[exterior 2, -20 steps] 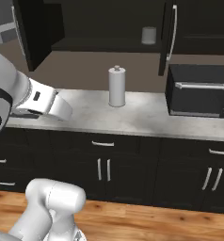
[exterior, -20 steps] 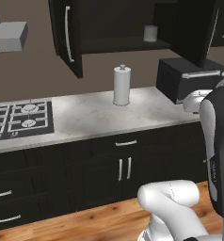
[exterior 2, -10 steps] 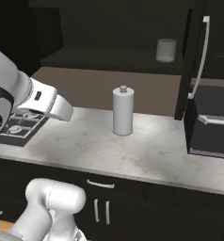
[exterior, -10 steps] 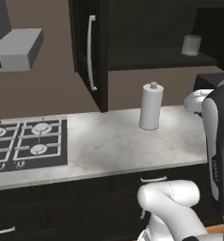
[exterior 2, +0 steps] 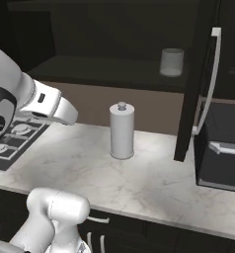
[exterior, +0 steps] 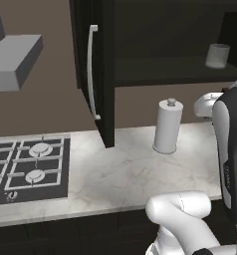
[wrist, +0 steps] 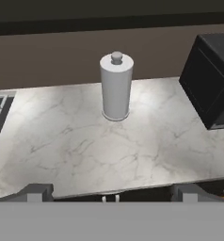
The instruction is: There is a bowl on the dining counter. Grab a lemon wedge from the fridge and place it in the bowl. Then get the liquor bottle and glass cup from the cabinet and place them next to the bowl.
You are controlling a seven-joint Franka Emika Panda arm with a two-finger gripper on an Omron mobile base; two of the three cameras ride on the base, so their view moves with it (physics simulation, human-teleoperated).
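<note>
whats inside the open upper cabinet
One glass cup stands on the cabinet shelf, above the paper towel roll. The shelf's far corners are dark; no bottle can be made out.

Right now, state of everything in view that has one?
cabinet: doors open, shelf exposed.
glass cup: upright on the cabinet shelf, not yet taken.
paper towel roll: upright on the counter, below the shelf.
toaster oven: door shut.
stove: no pots on the burners.
gripper: open, holding nothing.
</note>
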